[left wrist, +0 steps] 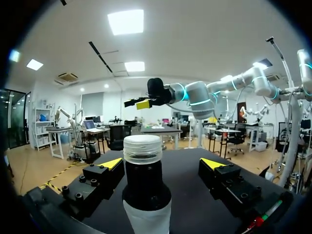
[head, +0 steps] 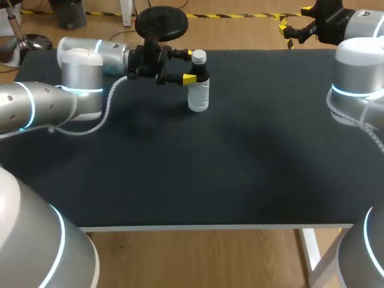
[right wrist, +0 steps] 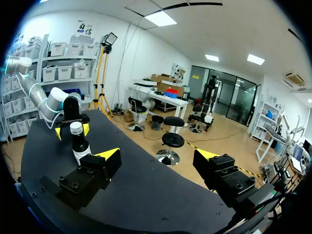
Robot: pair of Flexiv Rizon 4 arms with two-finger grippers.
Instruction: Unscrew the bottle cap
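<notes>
Left hand [head: 188,66]: open. Black blocky fingers with yellow wedge tips stand on either side of the bottle neck, one close beside it, the other clearly apart.

Bottle [head: 198,97]: upright on the far part of the desk [head: 210,168]. Dark body with a white label, black band round the shoulder, white ribbed cap [head: 198,57] on.

Desk: matte black.

Right hand [right wrist: 158,156]: open, holding nothing, by the far right corner, well apart from the bottle.

— How is the light?
— Bright, even, from overhead. The dark bench [head: 240,150] gives no glare; the bottle [head: 198,96] throws hardly any shadow.
— And the edges?
— Wrist views bow straight lines near their rims.
</notes>
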